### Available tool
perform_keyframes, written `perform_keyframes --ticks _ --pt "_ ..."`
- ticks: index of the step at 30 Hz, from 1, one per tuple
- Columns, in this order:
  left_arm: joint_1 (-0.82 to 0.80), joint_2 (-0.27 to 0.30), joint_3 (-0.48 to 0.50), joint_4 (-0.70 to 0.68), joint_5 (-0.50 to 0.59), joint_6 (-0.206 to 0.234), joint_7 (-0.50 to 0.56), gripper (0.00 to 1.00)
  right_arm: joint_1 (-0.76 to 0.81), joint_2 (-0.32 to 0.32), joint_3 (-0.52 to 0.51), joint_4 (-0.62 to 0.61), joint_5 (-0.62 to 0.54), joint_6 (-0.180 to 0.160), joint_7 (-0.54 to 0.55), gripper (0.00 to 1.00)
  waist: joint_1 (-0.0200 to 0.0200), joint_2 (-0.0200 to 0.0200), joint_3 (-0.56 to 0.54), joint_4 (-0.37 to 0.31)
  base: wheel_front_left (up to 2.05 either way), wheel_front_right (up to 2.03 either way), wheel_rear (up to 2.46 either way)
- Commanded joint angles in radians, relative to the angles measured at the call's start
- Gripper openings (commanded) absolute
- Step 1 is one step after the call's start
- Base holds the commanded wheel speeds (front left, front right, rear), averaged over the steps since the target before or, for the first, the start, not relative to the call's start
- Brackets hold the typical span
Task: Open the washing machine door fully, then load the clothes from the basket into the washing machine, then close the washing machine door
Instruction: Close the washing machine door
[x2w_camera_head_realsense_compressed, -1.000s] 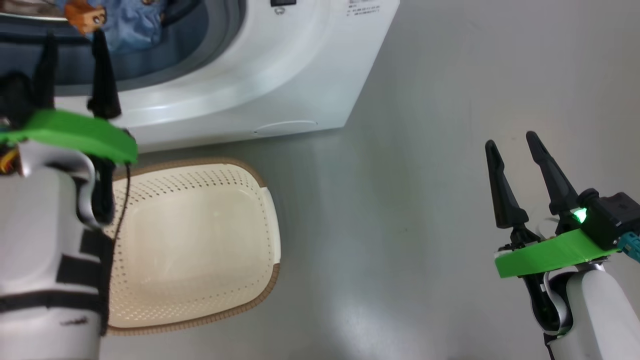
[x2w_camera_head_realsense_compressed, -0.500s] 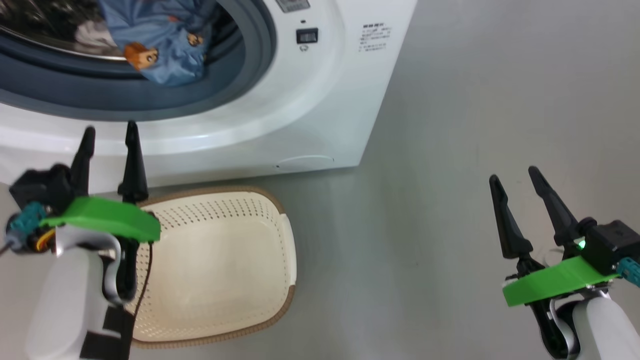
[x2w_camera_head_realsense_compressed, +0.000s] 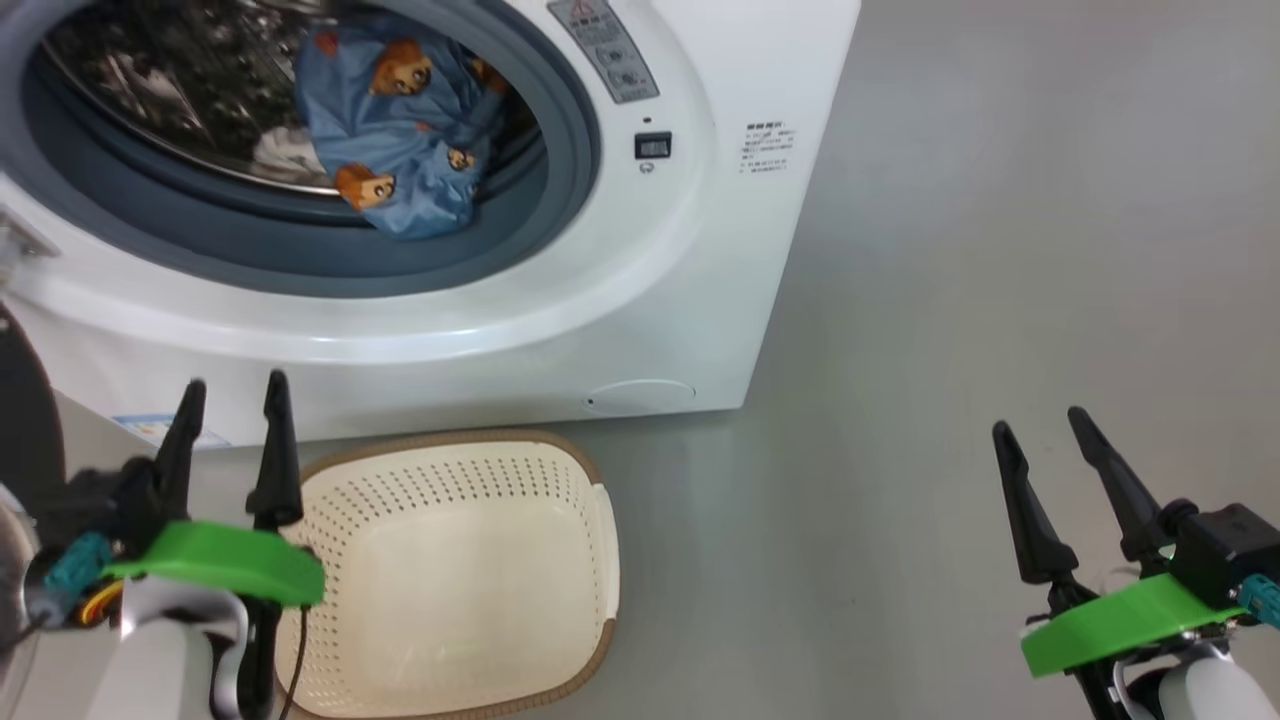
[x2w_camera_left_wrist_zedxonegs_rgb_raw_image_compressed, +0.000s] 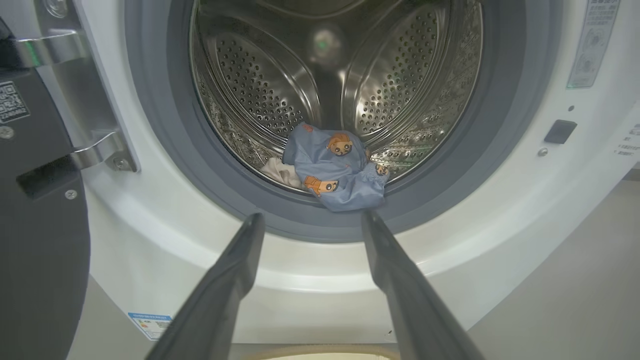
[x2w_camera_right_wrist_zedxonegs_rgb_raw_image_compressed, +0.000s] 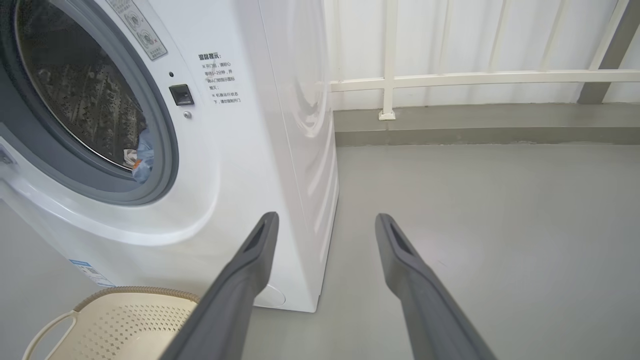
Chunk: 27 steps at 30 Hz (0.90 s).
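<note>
Clothes (x2w_camera_head_realsense_compressed: 405, 150) lie inside the washing machine (x2w_camera_head_realsense_compressed: 700, 300), the basket (x2w_camera_head_realsense_compressed: 450, 475) bare, so loading looks done. Left claw (x2w_camera_head_realsense_compressed: 235, 382) and right claw (x2w_camera_head_realsense_compressed: 1040, 420) gape wide, empty. Next, the washing machine door (x2w_camera_left_wrist_zedxonegs_rgb_raw_image_compressed: 35, 250) needs swinging shut.

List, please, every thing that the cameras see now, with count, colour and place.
washer: one, white, straight ahead
drum: one, steel, inside washer
gasket: one, grey-blue, around drum mouth
door: one, black, open, left of drum
clothes: count unclear, blue bear-print plus one pale, at drum front
floor: one, grey, all around
basket: one, cream, brown rim, on floor before washer
sticker: one, blue, low on washer front
flap: one, white, low on washer front
railing: one, white, beyond floor
left gripper: one, dark fingers, open, near basket
right gripper: one, dark fingers, open, over floor
</note>
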Motion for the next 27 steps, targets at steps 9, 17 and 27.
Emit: perform_keyframes --ticks 9,17,27 --pt "0.117 0.036 0.057 -0.084 0.012 -0.002 -0.005 1.0 0.072 -0.022 0.003 -0.02 0.011 0.001 -0.007 1.0 0.0 0.0001 -0.084 0.023 0.0 0.0 0.0" --pt "0.213 0.038 0.077 -0.138 0.015 -0.002 -0.005 1.0 0.123 -0.023 -0.011 -0.023 0.014 0.001 -0.007 1.0 0.0 0.0001 -0.139 0.037 0.0 0.0 0.0" --pt "0.289 0.036 0.105 -0.195 0.015 -0.002 -0.005 1.0 0.159 -0.026 -0.021 -0.032 0.016 0.001 -0.007 1.0 0.0 0.0001 -0.165 0.044 0.0 0.0 0.0"
